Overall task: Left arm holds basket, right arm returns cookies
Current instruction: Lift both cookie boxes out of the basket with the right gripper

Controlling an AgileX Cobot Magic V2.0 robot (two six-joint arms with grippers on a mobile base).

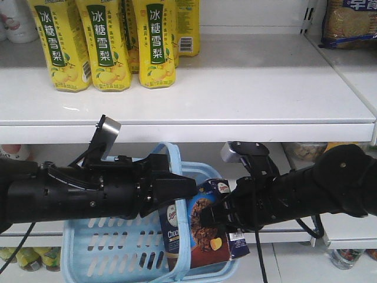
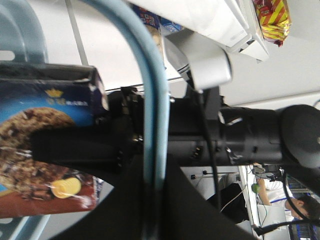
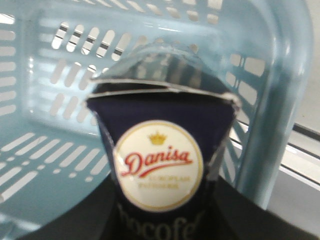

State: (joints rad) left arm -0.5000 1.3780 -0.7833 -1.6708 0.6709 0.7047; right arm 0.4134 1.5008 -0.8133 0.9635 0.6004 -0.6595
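Two black arms meet over the light blue basket, in front of a white shelf that carries yellow bottles.

The left gripper is clenched on the basket's hoop handle near the top of the hoop. In the left wrist view the blue bar runs straight down between its dark jaws. The right gripper is pinched onto the cookies from the box's right side, about midway up. One finger lies across the front face, over the cookie picture.

The left arm reaches in roughly level from the left, with its small silver plate tipped upward. The right arm comes in from the right, also near level, and dips slightly toward the box.

The cookies stand upright with the printing close to level. The flapped top end faces up toward the right wrist camera, which shows the round white logo just below it. The picture face is turned toward the near side. The box sits at the right end of the basket, just behind the handle bar, showing on both sides of it and touching or nearly touching it, with the slotted basket walls behind it. Its lower end is down near the rim; whether it rests on the basket floor cannot be told.
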